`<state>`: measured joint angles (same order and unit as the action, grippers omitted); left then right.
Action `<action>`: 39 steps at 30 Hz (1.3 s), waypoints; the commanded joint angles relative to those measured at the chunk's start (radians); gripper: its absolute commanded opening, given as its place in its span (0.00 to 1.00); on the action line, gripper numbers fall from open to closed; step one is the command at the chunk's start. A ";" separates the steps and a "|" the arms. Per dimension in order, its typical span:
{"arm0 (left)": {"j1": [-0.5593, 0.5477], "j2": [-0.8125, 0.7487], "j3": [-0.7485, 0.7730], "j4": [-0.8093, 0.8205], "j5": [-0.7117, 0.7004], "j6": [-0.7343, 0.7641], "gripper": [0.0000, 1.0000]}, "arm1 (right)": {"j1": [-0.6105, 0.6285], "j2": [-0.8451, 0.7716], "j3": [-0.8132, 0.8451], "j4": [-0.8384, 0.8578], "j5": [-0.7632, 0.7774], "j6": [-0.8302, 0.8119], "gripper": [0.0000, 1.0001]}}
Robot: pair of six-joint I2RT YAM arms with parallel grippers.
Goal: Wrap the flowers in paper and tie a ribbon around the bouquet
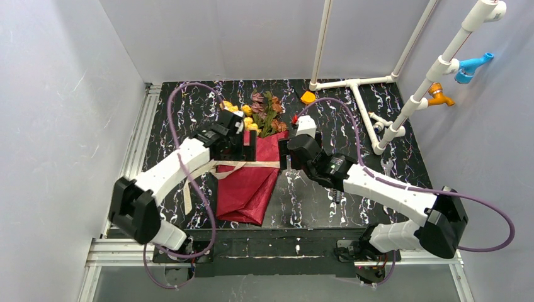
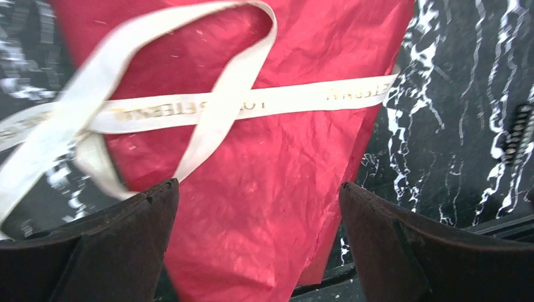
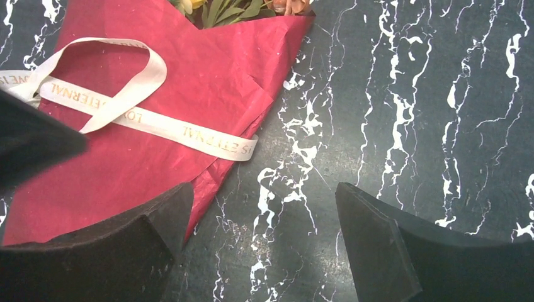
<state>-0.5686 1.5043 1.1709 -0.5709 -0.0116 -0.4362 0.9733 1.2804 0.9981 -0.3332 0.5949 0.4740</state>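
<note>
Bouquet (image 1: 247, 184) between inward-reaching arms, ribbon (image 1: 252, 164) across it, left end effector (image 2: 258, 190) and right end effector (image 3: 264, 192) spread wide

A black, white-veined table (image 1: 302, 201) carries the bouquet (image 1: 249, 182), lying flat near the middle, blooms toward the far edge. The ribbon (image 1: 252, 164) crosses it and trails onto the tabletop at left. A small orange piece (image 1: 308, 97) and a white pipe frame (image 1: 359, 100) sit far right.

paper (image 2: 264, 189): crinkled, faint sheen | ribbon (image 2: 296, 100): matt woven cloth | table (image 3: 390, 126): glossy marbled
</note>
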 commanded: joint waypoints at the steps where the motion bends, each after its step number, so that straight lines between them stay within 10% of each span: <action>1: 0.015 -0.191 0.066 -0.165 -0.222 -0.043 0.98 | -0.008 0.016 0.016 0.049 -0.028 -0.012 0.93; 6: 0.115 -0.346 -0.052 -0.333 -0.426 -0.244 0.92 | -0.007 0.064 0.032 0.052 -0.067 -0.012 0.93; 13: 0.452 -0.514 -0.400 -0.211 -0.180 -0.324 0.86 | -0.007 0.102 0.034 0.058 -0.155 -0.001 0.93; 31: 0.591 -0.169 -0.444 0.005 -0.123 -0.205 0.83 | -0.008 0.096 0.022 0.020 -0.164 -0.020 0.94; 39: 0.610 -0.114 -0.456 0.081 -0.013 -0.198 0.30 | -0.011 0.117 0.040 0.005 -0.160 -0.029 0.94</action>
<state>0.0364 1.3823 0.7231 -0.5449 -0.1143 -0.6453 0.9684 1.3937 0.9985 -0.3206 0.4168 0.4595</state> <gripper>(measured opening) 0.455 0.939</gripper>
